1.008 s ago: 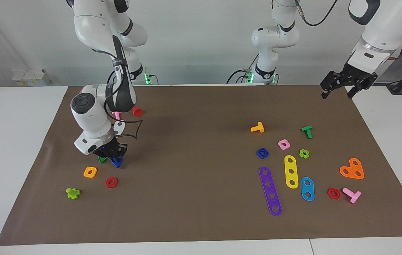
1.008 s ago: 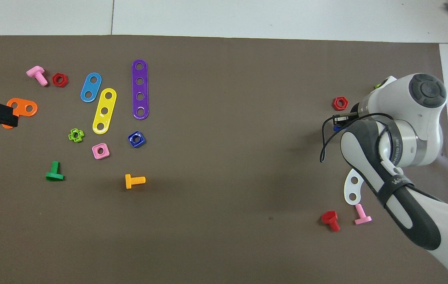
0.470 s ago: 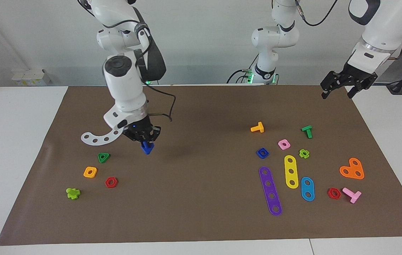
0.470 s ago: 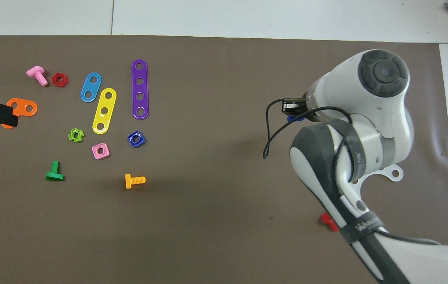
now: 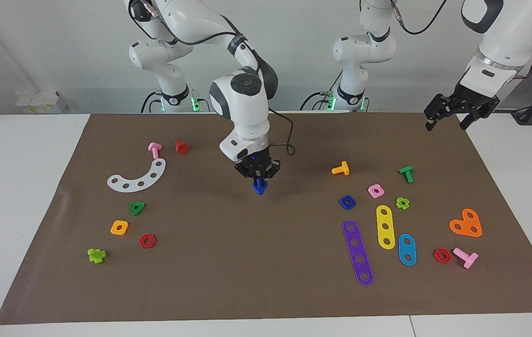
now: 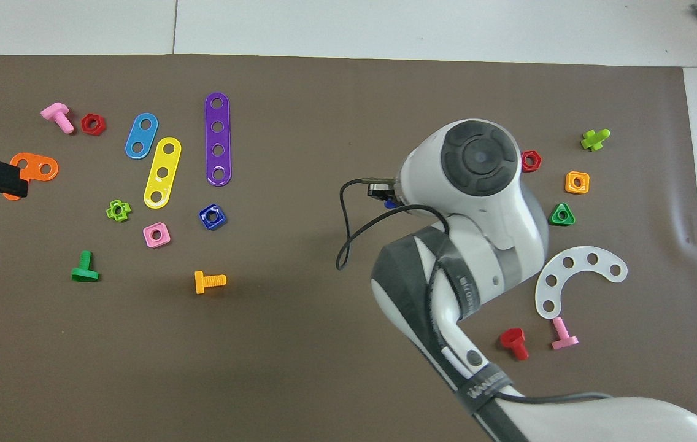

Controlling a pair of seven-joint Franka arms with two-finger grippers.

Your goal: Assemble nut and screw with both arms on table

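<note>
1. Right gripper [image 5: 258, 174] is up over the middle of the brown mat [image 5: 266, 290], fingers pinched on the screw [image 5: 260, 186]. The screw hangs below the fingertips, clear of the mat; I read the wide end as pointing down. In the overhead view the wrist hides all but a sliver of blue.
2. Handling, my read: small rigid plastic, very light, smooth. It could twist or slip in a two-finger pinch, so the hold should stay across the flats of the head or square on the shaft, leaving the thread end free for the nut.
3. Nut [image 5: 347, 201] lies flat on the mat toward the left arm's end, hole up, just beside the pink square nut [image 5: 376, 190]. Same material, so grip opposite flat sides, not the rounded corners.
4. Left gripper [image 5: 450, 113] waits in the air over the mat's corner at its own end, fingers spread, nothing in them.
5. Versus 1.0 s ago: the right gripper was down at the screw beside the green triangular nut [image 5: 137, 208]; it has since lifted and carried the screw toward the centre. The left arm and nut have not moved.
</note>
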